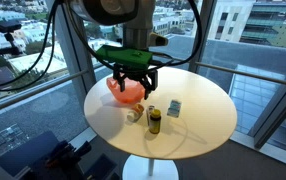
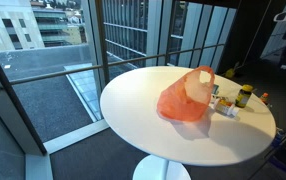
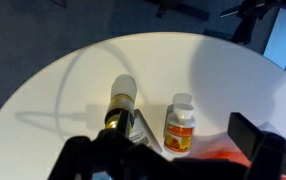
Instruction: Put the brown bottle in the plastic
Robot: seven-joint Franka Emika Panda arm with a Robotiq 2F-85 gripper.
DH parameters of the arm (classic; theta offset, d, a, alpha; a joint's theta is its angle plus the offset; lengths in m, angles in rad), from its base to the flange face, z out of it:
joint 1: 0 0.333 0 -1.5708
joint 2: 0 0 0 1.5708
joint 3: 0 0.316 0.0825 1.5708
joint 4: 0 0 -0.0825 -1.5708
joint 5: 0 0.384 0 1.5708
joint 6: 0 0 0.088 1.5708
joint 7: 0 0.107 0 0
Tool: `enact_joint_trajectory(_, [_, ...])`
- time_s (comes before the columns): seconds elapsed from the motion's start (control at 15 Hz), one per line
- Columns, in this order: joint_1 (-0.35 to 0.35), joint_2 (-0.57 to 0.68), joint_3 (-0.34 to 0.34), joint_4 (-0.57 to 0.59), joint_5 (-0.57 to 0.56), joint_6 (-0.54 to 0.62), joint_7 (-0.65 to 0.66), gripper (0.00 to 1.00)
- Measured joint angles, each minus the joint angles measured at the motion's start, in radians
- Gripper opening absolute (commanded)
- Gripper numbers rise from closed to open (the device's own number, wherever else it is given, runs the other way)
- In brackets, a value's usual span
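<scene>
On table [image 1: 205, 108] | brown bottle [image 1: 154, 121] upright, outside plastic [image 2: 188, 97] | gripper [image 1: 133, 88] spread

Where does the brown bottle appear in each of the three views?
Exterior view: the brown bottle stands mid-table, near the front edge.
Exterior view: the bottle is far right, beyond the plastic.
Wrist view: lower centre, left of the white-capped jar.
Shared landmark: the round white table.

High-rise office; floor-to-ceiling windows [image 2: 133, 30]; city buildings [image 2: 58, 25] outside; round white table [image 2: 133, 105].
</scene>
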Motion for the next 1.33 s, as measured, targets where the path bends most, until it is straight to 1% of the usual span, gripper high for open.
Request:
enact_joint_trajectory(0.4, [-0.003, 0.008, 0.010, 0.000, 0.000, 0.011, 0.007, 1.00])
enact_joint_trajectory(0.93, [-0.015, 0.090, 0.037, 0.002, 0.000, 0.140, 0.061, 1.00])
enact_joint_trajectory(1.33, [-0.054, 0.162, 0.041, 0.004, 0.000, 0.213, 0.097, 1.00])
